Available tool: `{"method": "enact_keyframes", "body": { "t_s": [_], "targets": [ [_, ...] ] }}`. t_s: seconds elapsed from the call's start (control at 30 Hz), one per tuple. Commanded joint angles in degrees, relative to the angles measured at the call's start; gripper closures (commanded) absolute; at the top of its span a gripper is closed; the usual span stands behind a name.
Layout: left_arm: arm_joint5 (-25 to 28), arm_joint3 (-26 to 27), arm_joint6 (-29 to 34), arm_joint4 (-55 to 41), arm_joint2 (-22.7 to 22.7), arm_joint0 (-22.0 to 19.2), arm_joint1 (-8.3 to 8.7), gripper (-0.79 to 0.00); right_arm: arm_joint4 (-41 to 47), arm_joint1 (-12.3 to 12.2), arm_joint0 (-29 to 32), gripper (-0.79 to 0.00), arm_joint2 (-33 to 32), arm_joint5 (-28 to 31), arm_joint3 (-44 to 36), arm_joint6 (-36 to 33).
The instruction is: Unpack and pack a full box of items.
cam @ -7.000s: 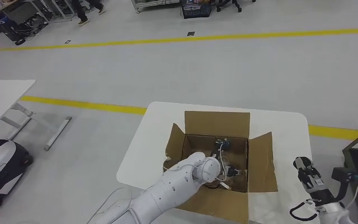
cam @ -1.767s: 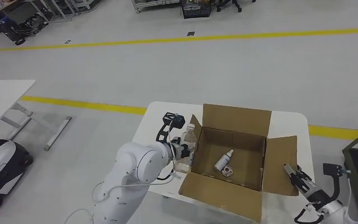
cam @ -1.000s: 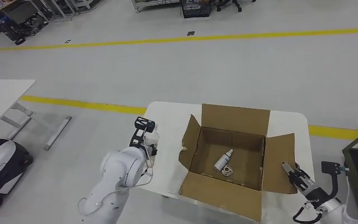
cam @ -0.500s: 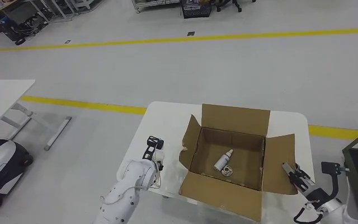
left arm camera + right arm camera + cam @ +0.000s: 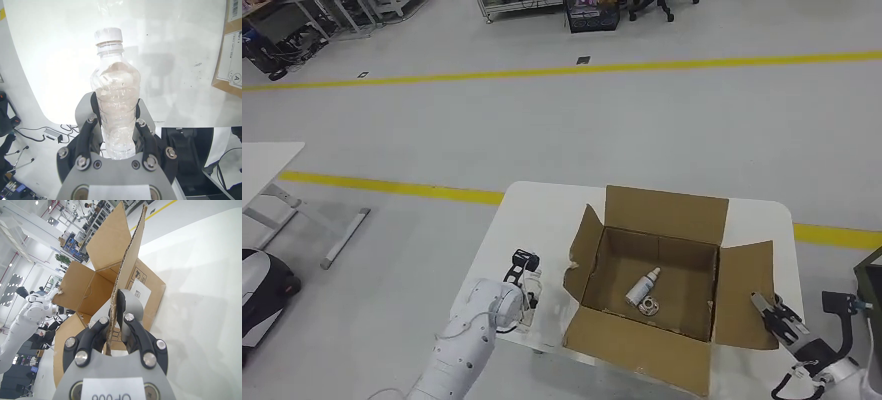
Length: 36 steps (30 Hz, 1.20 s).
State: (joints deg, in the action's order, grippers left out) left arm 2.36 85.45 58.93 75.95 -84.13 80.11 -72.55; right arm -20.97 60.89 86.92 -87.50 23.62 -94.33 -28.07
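While left gripper [image 5: 115,103] clamped clear bottle [image 5: 115,79] at table [image 5: 542,228] edge, lower left of top view, right gripper [image 5: 113,307] pinched box flap [image 5: 742,292], lower right.

Left arm: no longer working inside the box [image 5: 667,208], where it was seven seconds ago. The left tool [image 5: 115,103] is now gripping a water bottle [image 5: 115,85] and is carrying it outside the box, on the left side. Over the last second it is edging slightly right over the near-left part of the tabletop [image 5: 532,215].

Box: now lying further right than at the first reading.

Right tool [image 5: 115,308]: previously hanging apart from the box at the near right, it is now clamping the right flap [image 5: 130,256].

With the arm withdrawn, a small white bottle [image 5: 642,286] is showing on the box floor.
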Motion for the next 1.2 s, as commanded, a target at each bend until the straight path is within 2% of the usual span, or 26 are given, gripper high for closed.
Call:
{"method": "enact_keyframes", "body": {
  "t_s": [0.0,0.13,0.2,0.27,0.3,0.33,0.37,0.47,0.5,0.53,0.6,0.67,0.73,0.8,0.97,1.17],
  "targets": [
    [-0.8,-1.1,-0.5,-0.7,0.6,-0.7,-0.15,0.000,0.0,0.0,0.1,0.000,-0.2,0.1,0.0,0.1],
    [-1.5,-2.9,-0.5,-1.0,2.1,-1.9,-0.35,-0.018,0.0,-0.1,0.2,0.000,-0.4,0.4,0.1,0.1],
    [-1.7,-3.6,-0.6,-1.0,2.7,-2.3,-0.42,-0.142,-0.1,-0.1,0.2,0.000,-0.5,0.5,0.1,-0.1],
    [-1.9,-4.2,-0.1,-0.9,3.1,-2.7,-0.45,-0.197,0.1,-0.2,0.0,0.000,-0.7,0.6,0.0,-0.3],
    [-2.1,-4.4,0.1,-1.1,3.2,-2.9,-0.46,-0.317,0.0,-0.2,0.0,0.000,-0.8,0.6,0.0,-0.4],
    [-2.2,-4.7,0.3,-1.4,3.2,-3.1,-0.48,-0.699,0.0,-0.3,0.0,0.000,-0.8,0.7,-0.1,-0.6],
    [-2.3,-4.9,0.5,-1.3,3.3,-3.3,-0.47,-0.785,-0.1,-0.3,-0.1,0.000,-0.9,0.8,-0.2,-0.9],
    [-2.0,-5.4,0.6,-0.3,3.9,-3.9,-0.43,-0.785,-0.4,-0.4,-0.2,-0.015,-0.9,1.1,-0.4,-1.3],
    [-2.0,-5.4,0.6,-0.4,4.1,-3.9,-0.45,-0.785,-0.4,-0.4,-0.3,-0.154,-0.9,1.1,-0.4,-1.5],
    [-2.1,-5.3,0.7,-0.5,4.2,-3.9,-0.46,-0.785,-0.6,-0.4,-0.4,-0.191,-0.9,1.2,-0.5,-1.6],
    [-1.9,-4.9,0.7,-0.2,4.5,-3.9,-0.44,-0.785,-0.7,-0.4,-0.5,-0.212,-0.9,1.1,-0.5,-1.8],
    [-2.0,-4.4,0.7,-0.3,4.7,-3.6,-0.42,-0.785,-0.7,-0.5,-0.8,-0.348,-0.9,1.1,-0.6,-1.9],
    [-2.1,-3.8,0.9,-0.2,4.7,-3.4,-0.37,-0.785,-0.7,-0.5,-1.2,-0.594,-0.8,0.9,-0.7,-2.1],
    [-2.3,-2.8,1.0,-0.3,4.5,-3.0,-0.32,-0.785,-0.8,-0.5,-1.6,-0.773,-0.9,0.8,-0.9,-2.2],
    [-2.5,2.3,1.0,-0.7,3.3,-1.0,-0.04,-0.785,-0.5,-0.7,-2.3,-0.785,-1.6,0.6,-1.5,-2.1],
    [-2.5,12.9,2.0,-2.3,0.7,3.1,0.43,-0.785,2.6,-0.8,-1.8,-0.785,-3.7,0.7,-3.9,-1.5]
  ]
}}
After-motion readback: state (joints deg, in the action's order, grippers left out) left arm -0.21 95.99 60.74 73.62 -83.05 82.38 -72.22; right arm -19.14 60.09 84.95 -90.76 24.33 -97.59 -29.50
